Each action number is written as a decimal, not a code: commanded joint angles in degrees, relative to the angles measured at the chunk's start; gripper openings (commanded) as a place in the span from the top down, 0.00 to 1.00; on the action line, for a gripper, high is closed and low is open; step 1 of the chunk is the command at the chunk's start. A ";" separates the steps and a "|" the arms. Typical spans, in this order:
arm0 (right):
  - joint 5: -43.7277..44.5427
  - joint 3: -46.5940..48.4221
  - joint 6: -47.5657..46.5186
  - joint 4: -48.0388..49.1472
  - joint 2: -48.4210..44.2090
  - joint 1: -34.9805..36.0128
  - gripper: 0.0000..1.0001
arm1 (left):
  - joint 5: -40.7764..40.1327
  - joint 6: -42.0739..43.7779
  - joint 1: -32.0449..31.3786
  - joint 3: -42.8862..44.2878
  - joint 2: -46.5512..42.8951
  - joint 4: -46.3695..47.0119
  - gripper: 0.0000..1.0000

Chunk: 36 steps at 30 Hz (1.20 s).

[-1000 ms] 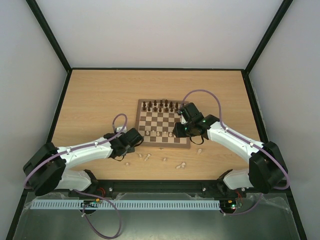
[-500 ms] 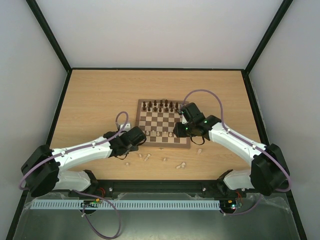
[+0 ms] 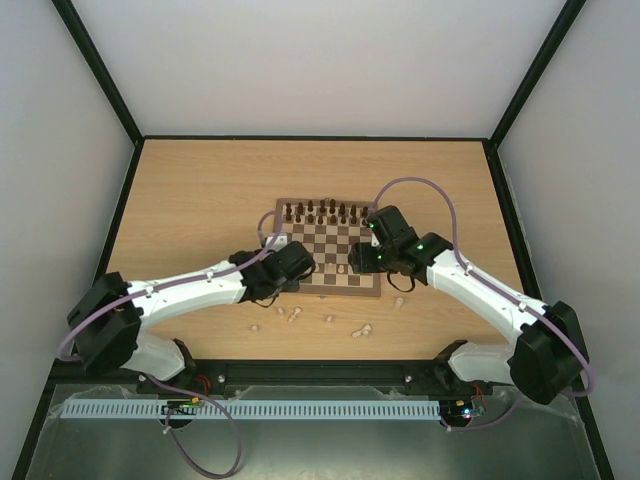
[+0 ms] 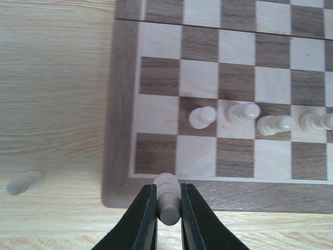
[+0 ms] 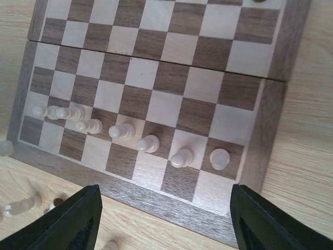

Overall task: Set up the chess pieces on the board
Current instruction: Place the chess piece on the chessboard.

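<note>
Where the left fingers (image 4: pixel 141 221) meet, a chess piece (image 4: pixel 168 199) sits clamped.

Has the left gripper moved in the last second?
Yes. The left gripper, holding a chess piece, has moved right, from beside the board to its near left corner.

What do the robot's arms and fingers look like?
The left arm and right arm are white with chunky black joints. A thin purple cable loops along each. The fingers are black wedges. Tiny green lights glow on the right arm.

The left gripper (image 3: pixel 303 267) and right gripper (image 3: pixel 357 262) overlap the board (image 3: pixel 326 240).
</note>
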 commanded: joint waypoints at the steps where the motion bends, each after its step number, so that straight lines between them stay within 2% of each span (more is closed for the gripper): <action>1: 4.36 0.69 0.86 -4.70 -2.89 0.32 0.31 | 0.90 3.25 -1.25 4.21 4.34 1.61 0.96; 7: 7.89 1.09 2.00 -6.29 -5.53 0.15 0.18 | 1.95 5.65 -2.68 9.55 9.94 2.50 0.96; 17: 10.02 1.77 2.47 -8.06 -8.61 -0.30 0.15 | 3.66 8.02 -4.49 15.83 16.87 2.62 0.96; 36: 9.57 0.53 2.00 -7.98 -9.25 -0.59 0.14 | 3.41 8.38 -5.07 17.82 21.92 2.55 0.93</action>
